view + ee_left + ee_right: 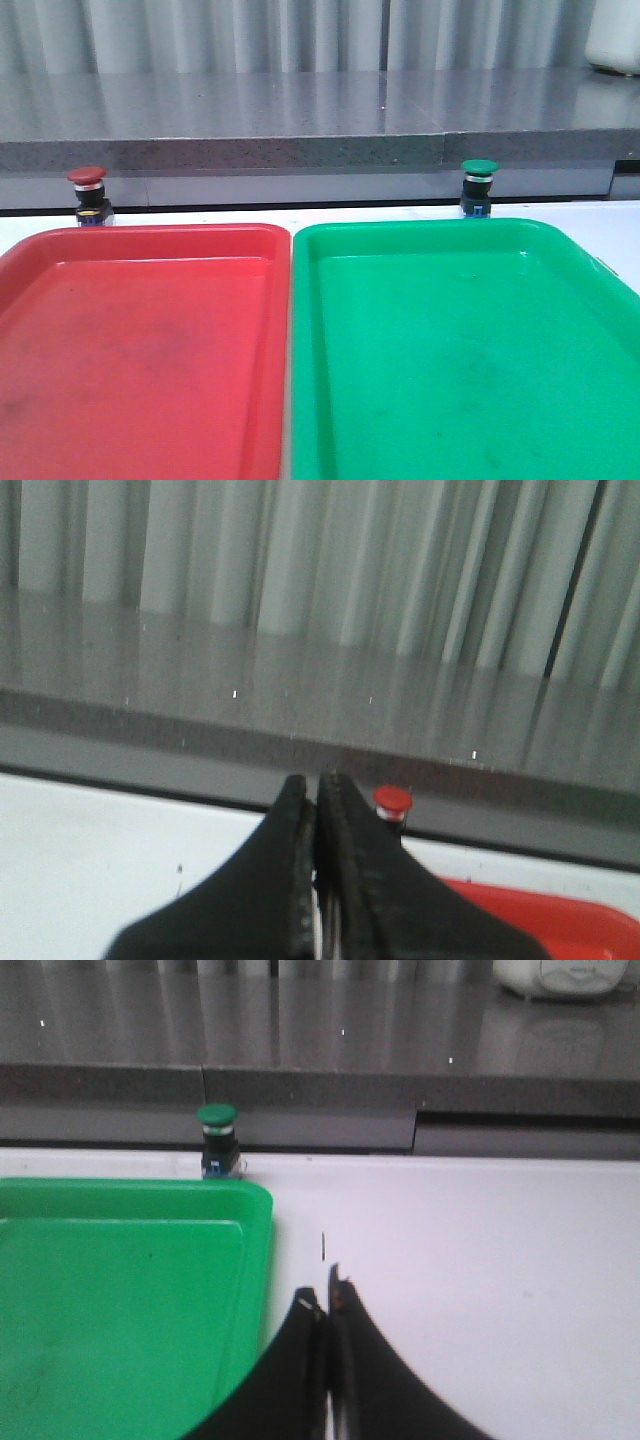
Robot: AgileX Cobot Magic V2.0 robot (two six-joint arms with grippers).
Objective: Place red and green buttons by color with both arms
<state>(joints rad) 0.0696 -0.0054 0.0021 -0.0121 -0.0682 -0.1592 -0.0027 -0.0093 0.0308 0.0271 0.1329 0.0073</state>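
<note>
Right gripper (327,1305) is sitting with fingertips pressed together, holding nothing, hovering over white table (480,1250). Green tray (262,1260) edge is lying just beside it. Green button (218,1140) is standing upright well ahead, beyond the tray's far rim.

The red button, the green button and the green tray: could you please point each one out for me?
red button (86,176), front view, on its dark red cap.
green button (479,167), front view, on its green cap.
green tray (420,226), front view, on its far rim.
</note>
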